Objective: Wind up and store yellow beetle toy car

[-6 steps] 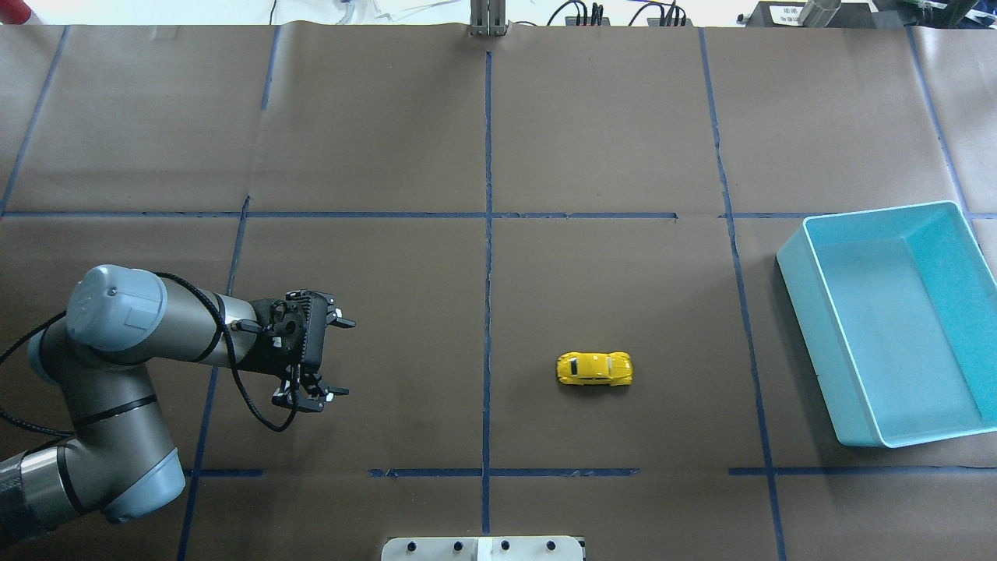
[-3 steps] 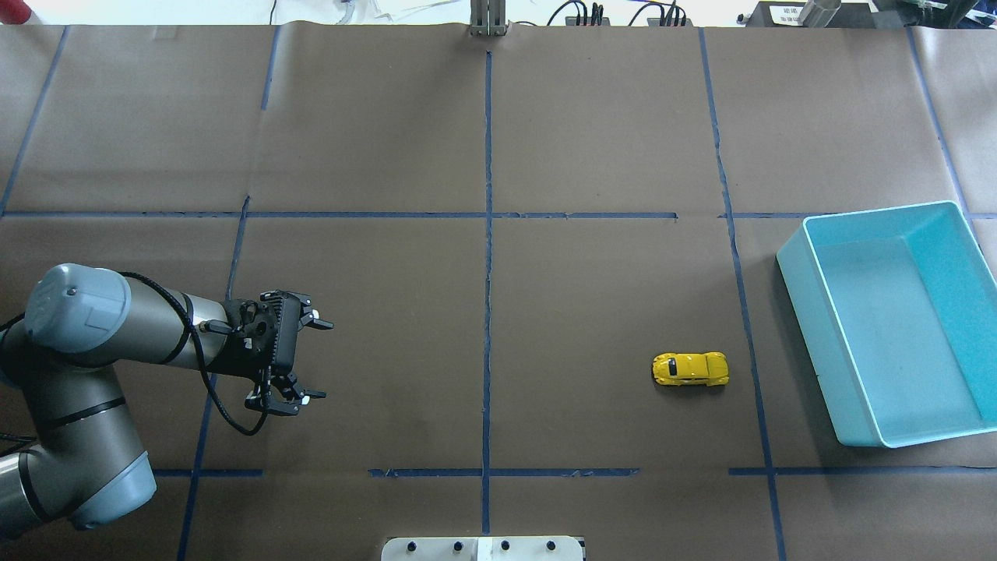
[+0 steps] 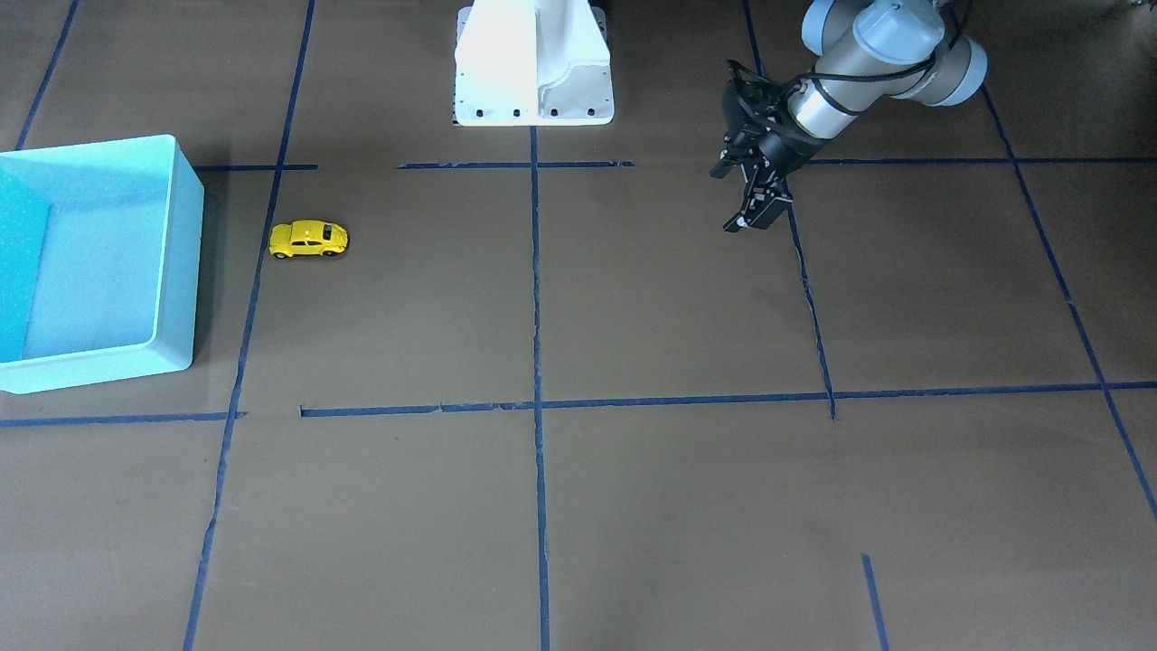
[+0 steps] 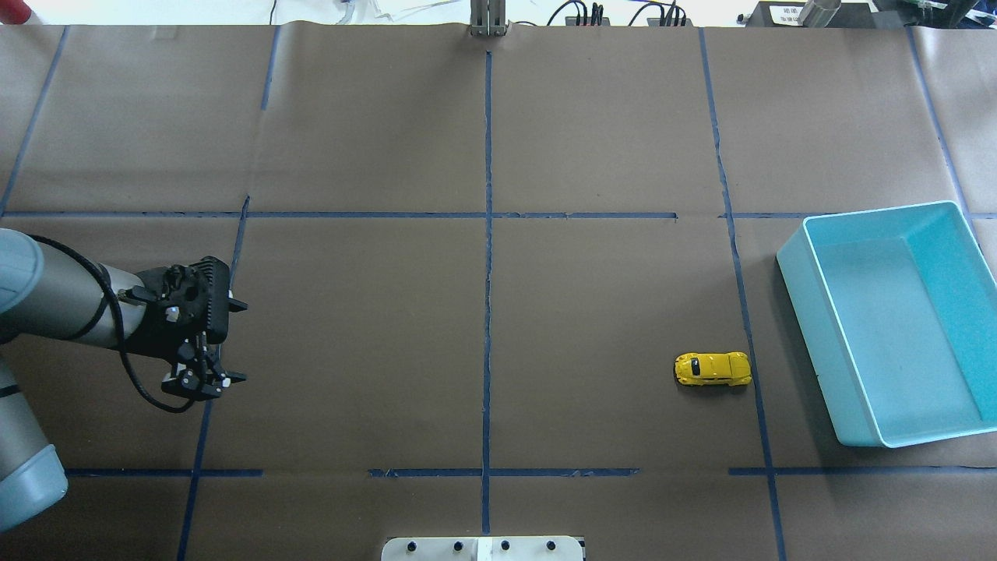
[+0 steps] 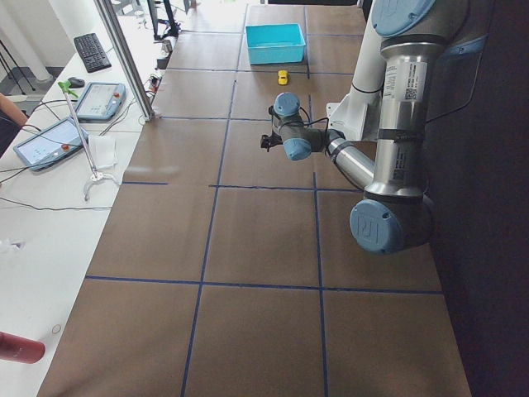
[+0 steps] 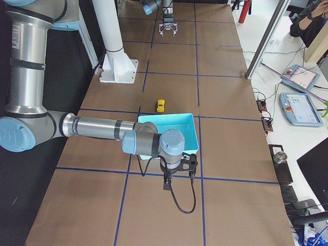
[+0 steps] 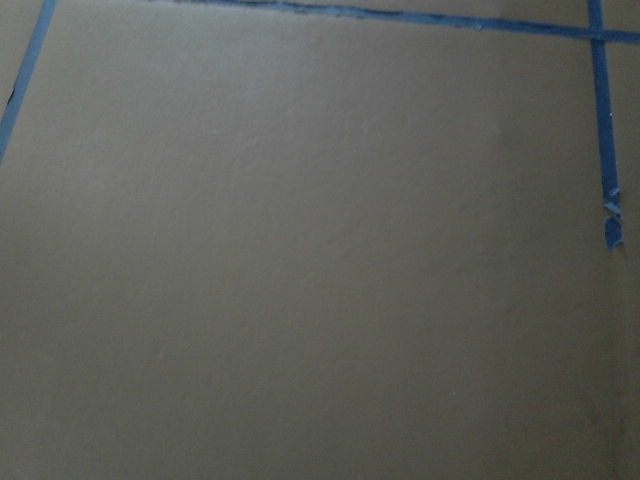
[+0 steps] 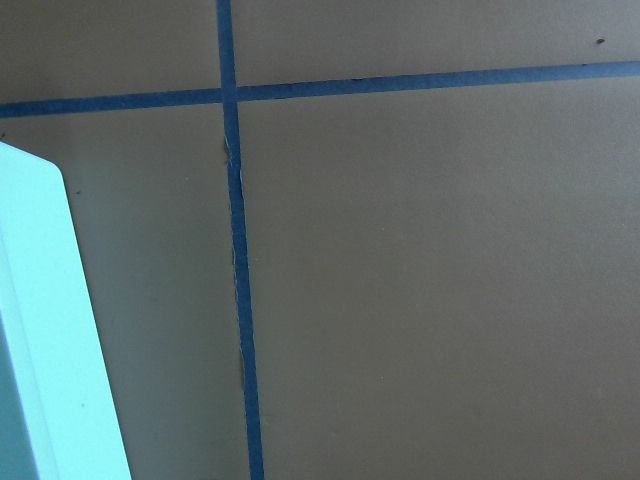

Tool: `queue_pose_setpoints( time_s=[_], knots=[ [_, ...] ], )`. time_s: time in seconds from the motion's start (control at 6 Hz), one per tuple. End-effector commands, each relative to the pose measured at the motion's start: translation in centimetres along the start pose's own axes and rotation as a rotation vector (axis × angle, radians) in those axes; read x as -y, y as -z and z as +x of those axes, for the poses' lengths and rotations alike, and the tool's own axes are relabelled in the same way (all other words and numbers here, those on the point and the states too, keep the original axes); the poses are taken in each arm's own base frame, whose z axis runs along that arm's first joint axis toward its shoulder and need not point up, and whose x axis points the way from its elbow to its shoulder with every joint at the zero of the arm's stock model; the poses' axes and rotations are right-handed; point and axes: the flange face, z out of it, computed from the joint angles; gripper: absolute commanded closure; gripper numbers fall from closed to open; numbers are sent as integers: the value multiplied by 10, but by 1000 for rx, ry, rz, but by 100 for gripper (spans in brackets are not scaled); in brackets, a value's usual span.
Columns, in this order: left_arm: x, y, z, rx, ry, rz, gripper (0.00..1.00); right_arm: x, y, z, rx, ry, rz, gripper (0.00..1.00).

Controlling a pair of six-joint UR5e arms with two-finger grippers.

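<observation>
Left gripper (image 4: 236, 343) splayed open; right gripper (image 6: 178, 179): open; one yellow beetle toy car (image 4: 713, 368) outside one light blue bin (image 4: 826, 343).

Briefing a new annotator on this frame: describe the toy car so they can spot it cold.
In the overhead view, find the big light blue bin at the right end of the brown paper-covered table. Beside the bin's left wall, not touching it, the yellow beetle toy car sits on the paper. It is the only bright yellow thing there: tiny, rounded, dark-windowed, far smaller than the bin.
</observation>
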Motion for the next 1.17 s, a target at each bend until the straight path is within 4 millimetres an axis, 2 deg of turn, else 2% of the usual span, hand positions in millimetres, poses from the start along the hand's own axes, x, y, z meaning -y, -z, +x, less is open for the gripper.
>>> queue_pose_setpoints(
  time_s=[0.0, 0.17, 0.33, 0.5, 0.67, 0.83, 1.0],
  knots=[
    [-59, 70, -56, 125, 221, -155, 0, 3, 16, -19, 38, 34, 34, 0],
    [-92, 117, -91, 196, 364, -194, 0, 10, 23, -30, 39, 89, 72, 0],
    [-145, 161, -119, 210, 593, -276, 0, 6, 56, -63, 47, 173, 154, 0],
    [-182, 184, -126, 161, 758, -300, 0, -18, 79, -84, 46, 209, 191, 0],
    [-251, 212, -114, 117, 951, -261, 0, -40, 66, -76, 97, 191, 168, 0],
    [-330, 239, -106, 124, 1155, -211, 0, -29, 73, -86, 124, 369, 258, 0],
    [-375, 245, -90, 131, 1258, -212, 0, -25, 39, -54, 115, 501, 276, 0]
  ],
)
